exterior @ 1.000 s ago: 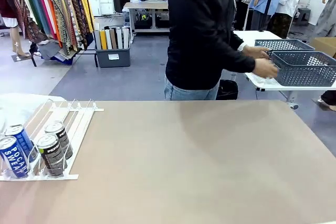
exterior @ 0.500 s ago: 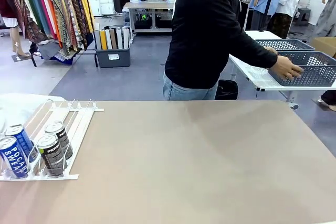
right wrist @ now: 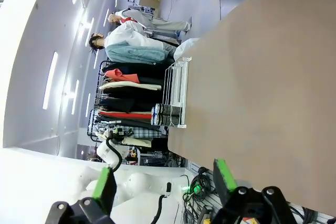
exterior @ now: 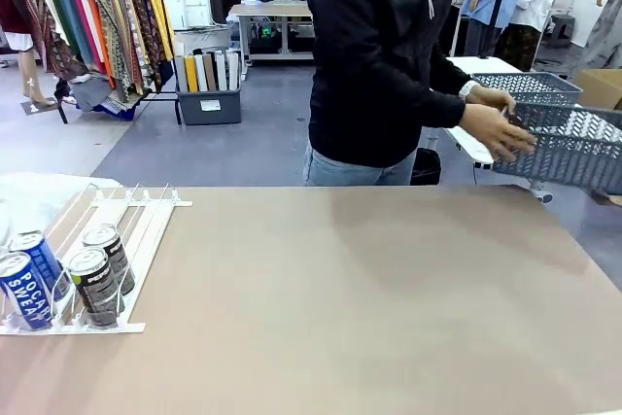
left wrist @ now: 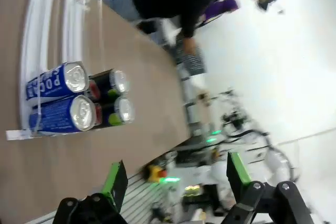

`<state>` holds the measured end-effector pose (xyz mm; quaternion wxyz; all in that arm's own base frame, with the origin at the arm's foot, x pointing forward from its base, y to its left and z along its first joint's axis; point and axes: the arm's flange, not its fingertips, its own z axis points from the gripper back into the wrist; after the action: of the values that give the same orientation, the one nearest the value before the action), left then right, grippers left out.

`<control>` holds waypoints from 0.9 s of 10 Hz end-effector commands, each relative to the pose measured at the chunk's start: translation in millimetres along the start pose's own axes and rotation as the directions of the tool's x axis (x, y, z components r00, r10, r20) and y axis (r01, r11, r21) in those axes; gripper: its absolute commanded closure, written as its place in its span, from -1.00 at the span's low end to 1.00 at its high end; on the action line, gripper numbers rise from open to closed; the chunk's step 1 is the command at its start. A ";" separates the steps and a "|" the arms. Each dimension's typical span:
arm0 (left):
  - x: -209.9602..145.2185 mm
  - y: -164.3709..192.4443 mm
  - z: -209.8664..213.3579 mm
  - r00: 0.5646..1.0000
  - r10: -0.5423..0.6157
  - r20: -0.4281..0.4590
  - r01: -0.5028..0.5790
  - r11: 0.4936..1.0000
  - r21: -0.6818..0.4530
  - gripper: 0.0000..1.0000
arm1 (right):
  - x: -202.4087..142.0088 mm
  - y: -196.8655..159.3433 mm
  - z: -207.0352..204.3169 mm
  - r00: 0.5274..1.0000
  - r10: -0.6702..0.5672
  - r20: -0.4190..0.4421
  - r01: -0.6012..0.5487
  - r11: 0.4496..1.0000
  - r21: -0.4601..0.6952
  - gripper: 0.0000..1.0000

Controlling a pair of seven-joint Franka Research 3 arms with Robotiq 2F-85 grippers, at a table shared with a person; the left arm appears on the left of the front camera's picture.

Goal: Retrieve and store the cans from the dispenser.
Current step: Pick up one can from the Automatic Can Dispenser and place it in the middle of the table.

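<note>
The white-and-clear dispenser [exterior: 146,225] lies at the table's left edge. Several cans stand at its near end: two blue Pocari Sweat cans [exterior: 27,289] and two dark cans [exterior: 95,284] beside them. In the left wrist view my left gripper [left wrist: 176,177] is open and empty, off the table edge, with the blue cans [left wrist: 68,80], the dark cans [left wrist: 114,83] and the dispenser [left wrist: 42,24] ahead of it. In the right wrist view my right gripper [right wrist: 164,179] is open and empty, far from the dispenser [right wrist: 178,90] and its cans [right wrist: 165,114].
A person in a black top stands at the far side, both hands [exterior: 491,128] holding a grey lattice basket [exterior: 573,148] in the air at the right. A second basket [exterior: 525,85] sits on a white side table [exterior: 466,143] behind. The brown tabletop [exterior: 369,298] is bare.
The person has lifted the grey basket off the side table and tilted it toward my table. The cans and dispenser have not moved.
</note>
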<state>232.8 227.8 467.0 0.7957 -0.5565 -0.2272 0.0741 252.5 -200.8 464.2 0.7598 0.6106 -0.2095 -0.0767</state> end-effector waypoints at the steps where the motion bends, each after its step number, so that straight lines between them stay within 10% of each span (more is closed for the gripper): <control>1: -5.7 -63.3 -52.8 0.964 -0.102 -0.247 0.169 0.948 0.271 -1.00 | 2.1 4.6 2.8 1.000 0.012 0.002 -0.012 1.000 0.012 -1.00; 3: -9.9 -108.2 -121.1 0.864 -0.140 -0.483 0.374 0.821 0.431 -1.00 | 2.1 4.6 2.8 1.000 0.012 0.002 -0.012 1.000 0.012 -1.00; 5: -15.7 -131.3 -192.9 0.828 -0.147 -0.541 0.506 0.610 0.609 -1.00 | 2.1 4.6 2.8 1.000 0.012 0.002 -0.012 1.000 0.012 -1.00; 8: -24.7 -139.8 -250.6 0.733 -0.076 -0.676 0.620 0.484 0.618 -1.00 | 2.1 4.6 2.8 1.000 0.012 0.002 -0.012 1.000 0.012 -1.00; 9: -20.7 -141.8 -258.6 0.789 -0.066 -0.611 0.556 0.501 0.664 -1.00 | 2.1 4.6 2.8 1.000 0.012 0.002 -0.012 1.000 0.012 -1.00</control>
<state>300.9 -61.9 514.7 0.9832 -0.0601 -0.0496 -0.1653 252.7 -200.6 464.9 0.7607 0.6098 -0.2092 -0.0763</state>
